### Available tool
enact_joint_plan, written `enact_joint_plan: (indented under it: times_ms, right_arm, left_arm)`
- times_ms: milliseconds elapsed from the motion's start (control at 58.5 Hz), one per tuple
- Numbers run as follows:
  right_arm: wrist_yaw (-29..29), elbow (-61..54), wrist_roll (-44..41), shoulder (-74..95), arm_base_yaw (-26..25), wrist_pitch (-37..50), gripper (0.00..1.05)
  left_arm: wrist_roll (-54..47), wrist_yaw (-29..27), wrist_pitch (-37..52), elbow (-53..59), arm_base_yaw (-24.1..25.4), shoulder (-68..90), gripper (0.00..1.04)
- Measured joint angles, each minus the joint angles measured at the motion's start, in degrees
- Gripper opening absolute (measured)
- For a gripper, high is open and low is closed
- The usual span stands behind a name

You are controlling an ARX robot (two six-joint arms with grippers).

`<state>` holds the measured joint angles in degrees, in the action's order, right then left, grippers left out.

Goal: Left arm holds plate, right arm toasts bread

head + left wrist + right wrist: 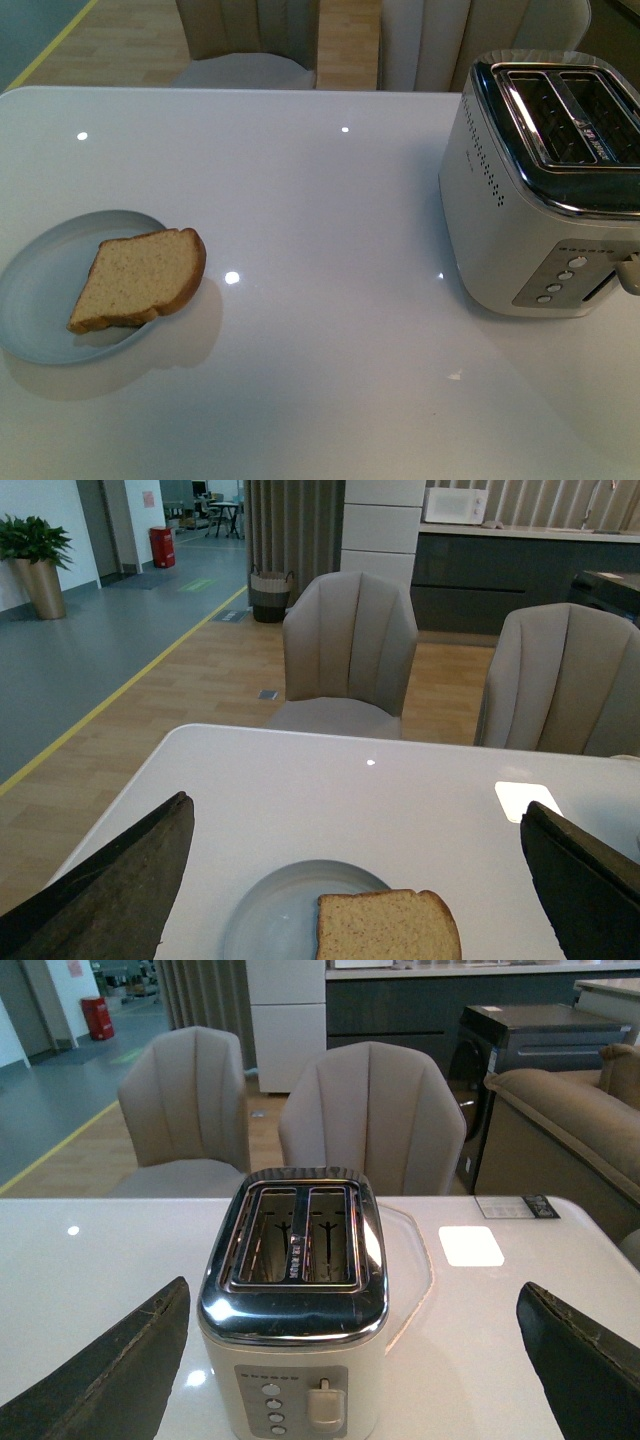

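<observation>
The pale blue-grey plate lies on the white table at the front left, and the bread slice rests on it with its rounded top hanging over the plate's right rim. In the left wrist view the plate and bread lie between the open left gripper, a little ahead of its black fingertips. The right gripper is open and faces the white and chrome toaster, whose two slots are empty. The toaster stands at the right in the front view. Neither arm shows in the front view.
The white table runs to a far edge with two beige chairs behind it. The toaster's lever and round buttons face the right gripper. A wooden floor and dark cabinets lie beyond.
</observation>
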<state>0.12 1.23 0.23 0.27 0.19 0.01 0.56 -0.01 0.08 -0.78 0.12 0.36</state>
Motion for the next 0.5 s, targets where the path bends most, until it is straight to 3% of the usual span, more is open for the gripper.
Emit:
enact_joint_plan:
  times_ms: [496]
  right_arm:
    - [-0.02,0.0,0.0,0.0,0.0,0.0,0.96]
  left_arm:
    - [0.0,0.0,0.0,0.02,0.0,0.0,0.98]
